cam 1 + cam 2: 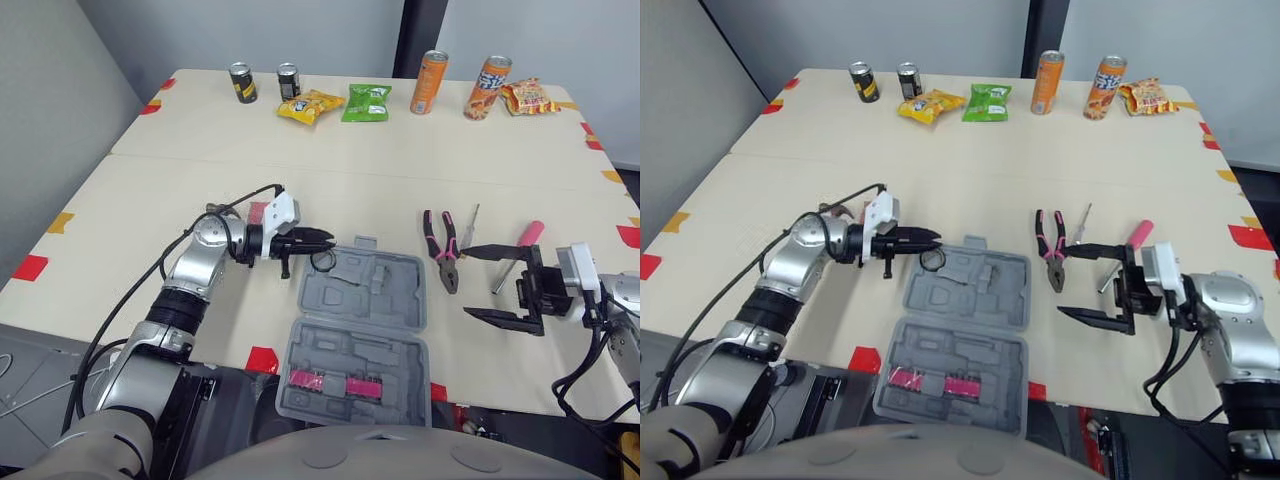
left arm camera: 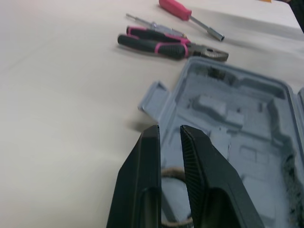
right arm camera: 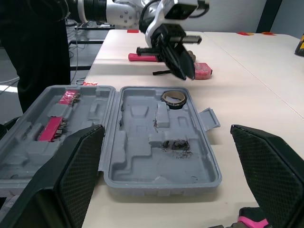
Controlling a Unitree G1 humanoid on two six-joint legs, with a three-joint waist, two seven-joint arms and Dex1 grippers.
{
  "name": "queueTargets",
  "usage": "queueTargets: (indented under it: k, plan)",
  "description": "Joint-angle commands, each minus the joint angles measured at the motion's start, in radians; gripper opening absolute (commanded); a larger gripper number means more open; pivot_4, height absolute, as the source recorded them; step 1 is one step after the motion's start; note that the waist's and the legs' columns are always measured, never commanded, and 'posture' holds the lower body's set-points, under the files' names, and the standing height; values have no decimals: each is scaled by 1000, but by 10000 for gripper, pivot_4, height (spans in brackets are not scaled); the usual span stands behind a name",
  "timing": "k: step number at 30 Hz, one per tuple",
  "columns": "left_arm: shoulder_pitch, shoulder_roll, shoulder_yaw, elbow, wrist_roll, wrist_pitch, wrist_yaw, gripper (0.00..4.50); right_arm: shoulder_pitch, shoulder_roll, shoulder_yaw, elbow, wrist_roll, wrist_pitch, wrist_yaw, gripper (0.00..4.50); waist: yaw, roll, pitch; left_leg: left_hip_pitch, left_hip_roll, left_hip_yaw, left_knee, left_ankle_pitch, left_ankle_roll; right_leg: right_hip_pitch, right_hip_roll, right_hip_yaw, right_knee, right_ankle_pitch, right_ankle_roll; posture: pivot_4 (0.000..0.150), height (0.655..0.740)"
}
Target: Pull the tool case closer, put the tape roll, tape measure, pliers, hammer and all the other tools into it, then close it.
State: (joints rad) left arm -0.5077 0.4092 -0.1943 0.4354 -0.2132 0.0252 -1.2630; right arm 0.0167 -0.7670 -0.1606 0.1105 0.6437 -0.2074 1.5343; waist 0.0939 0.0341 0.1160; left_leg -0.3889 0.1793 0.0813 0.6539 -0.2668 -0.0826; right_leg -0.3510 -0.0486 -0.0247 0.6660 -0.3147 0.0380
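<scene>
Left pincer [image 1: 325, 240]: fingers narrowly parted, empty, hovered just over the tape roll [image 1: 322, 261].
Tape roll: lay in the open tool case's [image 1: 400, 300] far-left corner.
Right pincer [image 1: 466, 281]: gaped wide, empty, near the pliers [image 1: 443, 248].

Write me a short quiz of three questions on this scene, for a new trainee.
1. True or false: the tape roll lies inside the open tool case.
2. The pliers on the table have handles of which colours? A black and pink; B yellow; C blue and white.
3. Which gripper has its fingers spread wide, near the pliers?
Key: 1 true; 2 A; 3 the right gripper.
</scene>
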Motion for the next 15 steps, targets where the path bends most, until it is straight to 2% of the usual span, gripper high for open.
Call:
queueTargets:
  k: [1, 15]
  plan:
    - [-40, -10, -5, 66, 22, -76, -19, 7526, 6, 9, -37, -28, 4, -16, 9, 45000, 0, 0, 0, 0, 0, 0, 0, 0, 0, 0, -1, 0, 0, 0, 0, 1500, 7400]
    - [-107, -49, -62, 298, 138, -257, -49, 7526, 15, 32, -78, -37, 11, 15, -29, 45000, -1, 0, 0, 0, 0, -1, 0, 0, 0, 0, -3, -1, 0, 0, 0, 1500, 7400]
